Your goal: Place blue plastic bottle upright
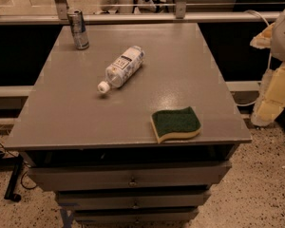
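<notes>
The blue plastic bottle (123, 68) lies on its side near the middle of the grey table top (180, 61). It is clear with a bluish tint and a white printed label. Its white cap (103, 87) points toward the front left. My gripper (270, 75), white with yellowish parts, is at the right edge of the view. It is off the table's right side, far from the bottle, and holds nothing that I can see.
A slim silver can (78, 28) stands upright at the back left corner. A green and yellow sponge (175, 123) lies near the front right edge. Drawers (132, 177) sit under the top. A rail (133, 18) runs behind the table.
</notes>
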Controlling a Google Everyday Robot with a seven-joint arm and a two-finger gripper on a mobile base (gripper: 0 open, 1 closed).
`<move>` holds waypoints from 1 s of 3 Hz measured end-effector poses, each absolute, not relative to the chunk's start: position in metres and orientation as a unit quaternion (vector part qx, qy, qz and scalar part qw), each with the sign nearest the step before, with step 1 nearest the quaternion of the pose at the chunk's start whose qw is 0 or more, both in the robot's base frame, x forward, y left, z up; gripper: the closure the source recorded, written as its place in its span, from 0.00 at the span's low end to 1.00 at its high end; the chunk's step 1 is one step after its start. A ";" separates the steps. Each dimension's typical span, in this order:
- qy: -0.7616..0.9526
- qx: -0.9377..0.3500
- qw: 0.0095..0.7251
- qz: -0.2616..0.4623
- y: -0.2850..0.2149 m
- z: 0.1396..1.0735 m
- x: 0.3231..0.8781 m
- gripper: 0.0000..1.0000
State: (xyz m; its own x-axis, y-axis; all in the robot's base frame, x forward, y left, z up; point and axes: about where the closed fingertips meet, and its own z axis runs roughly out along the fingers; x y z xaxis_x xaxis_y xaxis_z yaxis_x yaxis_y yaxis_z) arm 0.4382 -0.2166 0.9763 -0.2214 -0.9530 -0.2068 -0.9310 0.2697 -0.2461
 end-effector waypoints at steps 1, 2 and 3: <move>0.781 -0.603 0.159 -0.035 -0.217 0.976 0.438 0.00; 0.768 -0.618 0.165 -0.030 -0.210 0.976 0.441 0.00; 0.715 -0.675 0.182 -0.012 -0.169 0.959 0.464 0.00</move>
